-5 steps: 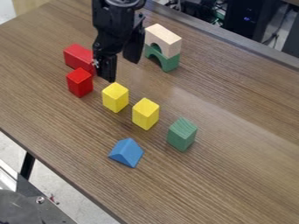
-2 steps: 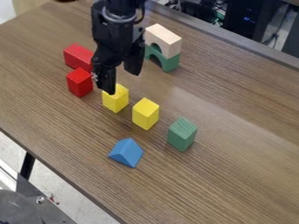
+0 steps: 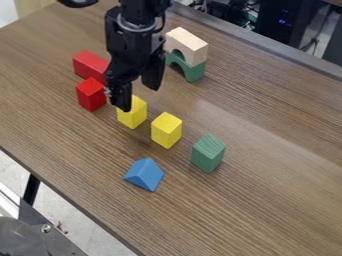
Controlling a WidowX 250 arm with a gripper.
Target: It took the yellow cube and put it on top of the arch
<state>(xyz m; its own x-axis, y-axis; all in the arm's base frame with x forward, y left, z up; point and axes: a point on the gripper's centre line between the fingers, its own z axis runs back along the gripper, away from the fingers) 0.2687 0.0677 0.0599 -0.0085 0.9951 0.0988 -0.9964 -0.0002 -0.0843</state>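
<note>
Cam view, clock read from mid-frame w/ 12 at top: hand (image 3: 139, 97) hangs at 11 o'clock, fingers spread w/ a gap btwn, nothing pinched. Its L-side fingertip, as seen, overlaps the top of the near yellow cube (image 3: 133, 116) at 10 o'clock; can't tell if they touch. 2nd yellow cube (image 3: 166, 131) sits approx dead centre, just beside the 1st, at its 4 o'clock. Both are on the worktop (image 3: 267, 195), neither on the arch. Green arch (image 3: 194, 72) stands at 12 o'clock w/ a pale wooden arch (image 3: 192, 46) stacked on it. Red cube (image 3: 91, 95) at 10 o'clock, longer red block (image 3: 89, 64) near it btwn 10 & 11. Green block (image 3: 208, 155) upright btwn 4 & 5; blue wedge (image 3: 143, 175) at 7, well apart from the arches. Beyond the worktop edge: metal part (image 3: 27, 235) btwn 7 & 8, dark equip. (image 3: 284, 27) at 1.
</note>
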